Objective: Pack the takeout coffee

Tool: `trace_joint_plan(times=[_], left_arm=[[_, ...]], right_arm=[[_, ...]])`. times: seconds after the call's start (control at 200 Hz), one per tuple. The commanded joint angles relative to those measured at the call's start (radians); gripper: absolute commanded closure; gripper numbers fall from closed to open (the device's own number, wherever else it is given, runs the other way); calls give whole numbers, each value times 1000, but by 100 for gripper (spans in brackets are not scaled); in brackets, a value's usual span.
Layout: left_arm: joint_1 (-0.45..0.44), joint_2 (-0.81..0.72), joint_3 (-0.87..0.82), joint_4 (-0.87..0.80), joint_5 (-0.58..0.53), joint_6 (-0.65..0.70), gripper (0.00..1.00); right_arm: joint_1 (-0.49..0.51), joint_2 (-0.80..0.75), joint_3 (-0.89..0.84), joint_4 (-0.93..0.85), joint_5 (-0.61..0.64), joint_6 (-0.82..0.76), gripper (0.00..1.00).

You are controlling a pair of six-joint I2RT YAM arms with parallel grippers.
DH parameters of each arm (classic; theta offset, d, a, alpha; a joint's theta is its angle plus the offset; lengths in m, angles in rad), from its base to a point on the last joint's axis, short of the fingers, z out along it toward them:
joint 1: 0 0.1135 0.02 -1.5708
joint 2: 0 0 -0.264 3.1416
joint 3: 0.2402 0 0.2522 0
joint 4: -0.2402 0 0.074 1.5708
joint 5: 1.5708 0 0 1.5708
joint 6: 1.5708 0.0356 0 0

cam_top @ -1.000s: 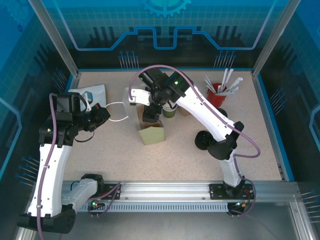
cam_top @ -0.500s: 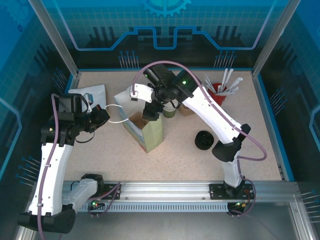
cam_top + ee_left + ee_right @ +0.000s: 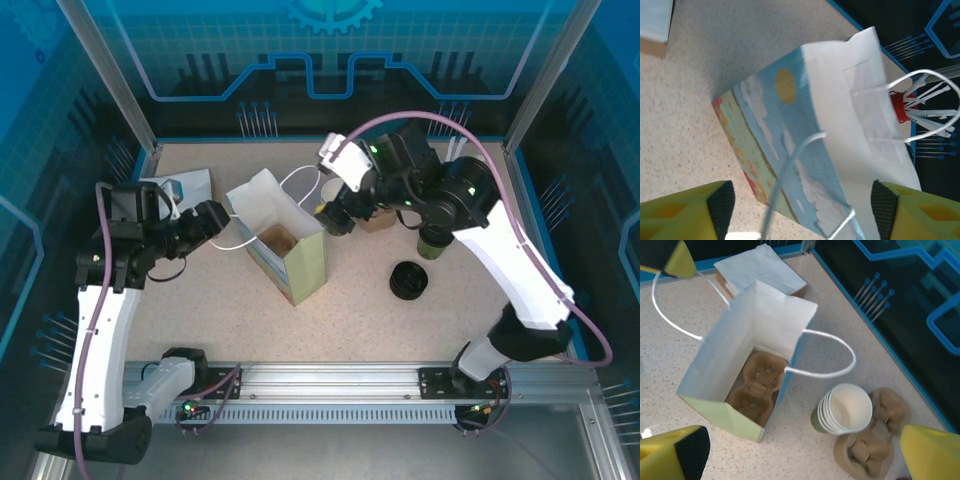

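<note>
The takeout coffee (image 3: 433, 244) stands upright on the desk (image 3: 350, 320), in the right half of the top view. It is partly covered by the forearm of the right arm. It is outside the paper bag (image 3: 292, 258).

Position relative to the grippers:
- The right gripper (image 3: 334, 222) hangs to the left of the coffee, well apart from it, near the right wall of the bag. Its jaws stand wide and hold nothing.
- The left gripper (image 3: 212, 218) is on the far side of the bag from the coffee, at the bag's left handle (image 3: 790, 165). Its jaws stand wide. The handle loop runs between the fingers, and neither finger presses on it.

Count of items:
- Takeout coffee: one.
- Paper bag: one. It stands upright and open, with two white loop handles.
- Pulp cup carrier (image 3: 757, 385): one lies flat on the floor of the bag.
- Loose carriers (image 3: 875, 440): one pile on the desk, touching the stack of lidless cups (image 3: 845, 410). The number in the pile cannot be read.
- Lidless cups: one nested stack, just beside the bag's right handle. The number of cups in it is not clear.
- Black lids (image 3: 408, 280): one stack, near the coffee on its near side.
- Red cup of stirrers (image 3: 897, 107): one, seen beyond the bag in the left wrist view.
- Napkin stack (image 3: 760, 270): one, to the left of the bag.
</note>
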Motion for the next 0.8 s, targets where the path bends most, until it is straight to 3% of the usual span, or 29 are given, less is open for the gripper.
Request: trace_joint_plan(times=[0.0, 0.175, 0.44, 0.795], left_arm=[[15, 12, 74, -22, 12, 38, 18], [35, 18, 133, -56, -20, 70, 13], [50, 47, 202, -112, -24, 109, 15], [50, 81, 176, -102, -7, 126, 16]], right_arm=[[-54, -98, -128, 92, 50, 114, 0], [-145, -245, -331, 127, 43, 183, 0], [-294, -401, -599, 119, -6, 299, 0], [-349, -408, -692, 116, -86, 327, 0]])
